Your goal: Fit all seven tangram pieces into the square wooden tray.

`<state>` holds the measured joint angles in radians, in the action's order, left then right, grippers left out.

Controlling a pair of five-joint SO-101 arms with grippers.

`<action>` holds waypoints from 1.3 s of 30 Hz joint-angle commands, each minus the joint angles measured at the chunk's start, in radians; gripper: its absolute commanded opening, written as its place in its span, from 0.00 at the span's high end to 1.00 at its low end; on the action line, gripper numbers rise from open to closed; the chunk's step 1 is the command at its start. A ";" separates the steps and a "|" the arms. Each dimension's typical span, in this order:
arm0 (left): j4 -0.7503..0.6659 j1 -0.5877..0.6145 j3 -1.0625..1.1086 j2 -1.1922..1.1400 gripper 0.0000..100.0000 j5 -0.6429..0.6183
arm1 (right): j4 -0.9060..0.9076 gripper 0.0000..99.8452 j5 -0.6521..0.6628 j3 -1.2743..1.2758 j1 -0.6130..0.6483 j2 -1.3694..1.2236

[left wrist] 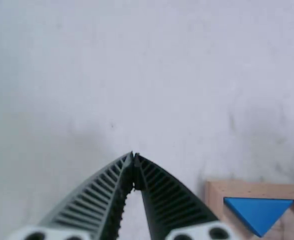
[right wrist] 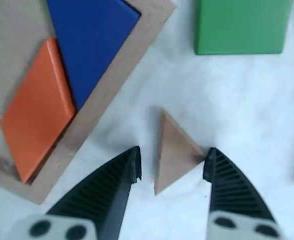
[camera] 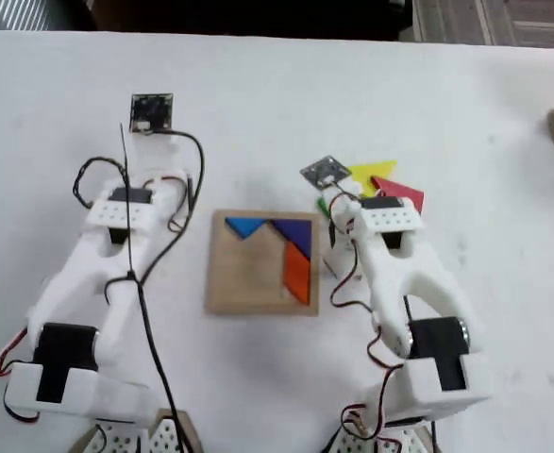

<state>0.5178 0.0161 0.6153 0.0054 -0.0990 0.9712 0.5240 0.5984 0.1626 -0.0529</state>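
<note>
Right wrist view shows the right gripper (right wrist: 173, 159) with fingers (right wrist: 111, 185) wide around a small tan wooden triangle (right wrist: 174, 150) lying just beside the square wooden tray (right wrist: 106, 95), where closing on its slanted edges could, I judge, squirt it away.

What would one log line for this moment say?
left gripper: shut, above table | right gripper: open, straddling tan triangle beside tray | tray: partly filled

High camera looks down over the bench (camera: 277, 104); my wrist cameras ride close, both catching the tray (camera: 243, 278) edge.
</note>
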 commanded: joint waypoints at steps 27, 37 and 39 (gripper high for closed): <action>-0.023 0.004 -0.015 0.004 0.98 0.009 | 0.071 0.88 0.021 -0.195 -0.048 -0.120; -0.023 0.004 -0.015 0.004 0.98 0.009 | 0.070 0.96 0.021 -0.195 -0.048 -0.120; -0.025 0.004 -0.015 0.004 0.98 0.009 | 0.071 0.96 0.021 -0.195 -0.048 -0.120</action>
<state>0.5178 0.0161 0.6153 0.0054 -0.0990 1.0342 0.5363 0.4358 0.1166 -0.1711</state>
